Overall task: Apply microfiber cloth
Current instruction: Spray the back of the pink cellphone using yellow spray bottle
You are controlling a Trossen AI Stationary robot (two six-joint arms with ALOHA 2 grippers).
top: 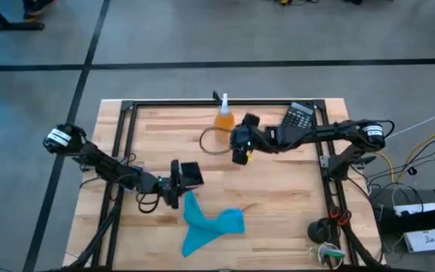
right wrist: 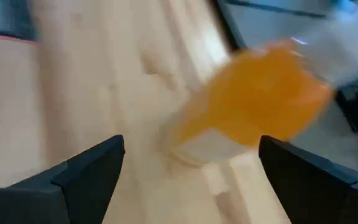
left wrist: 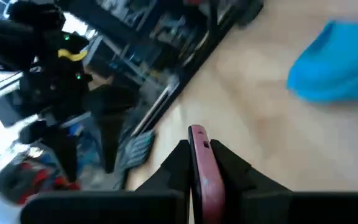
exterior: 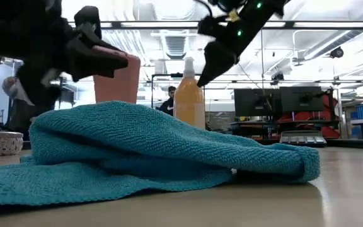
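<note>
High view | left gripper clamped on phone, beside microfiber cloth | right gripper fingers apart near spray bottle of orange liquid

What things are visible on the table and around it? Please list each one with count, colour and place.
cloth: one, turquoise-blue, crumpled on the near middle of the table, free of both grippers
spray bottle: one, orange with a white top, upright at the far middle of the table
phone: one, pink edge showing, black from above, held on edge in the left gripper
calculator: one, black, far right part of the table
cable loop: one, thin and dark, hanging from the right gripper beside the spray bottle
table: one, light wood with a black frame
left gripper: one, dark, shut on the phone, just beyond the cloth
right gripper: one, dark, open, near the spray bottle
</note>
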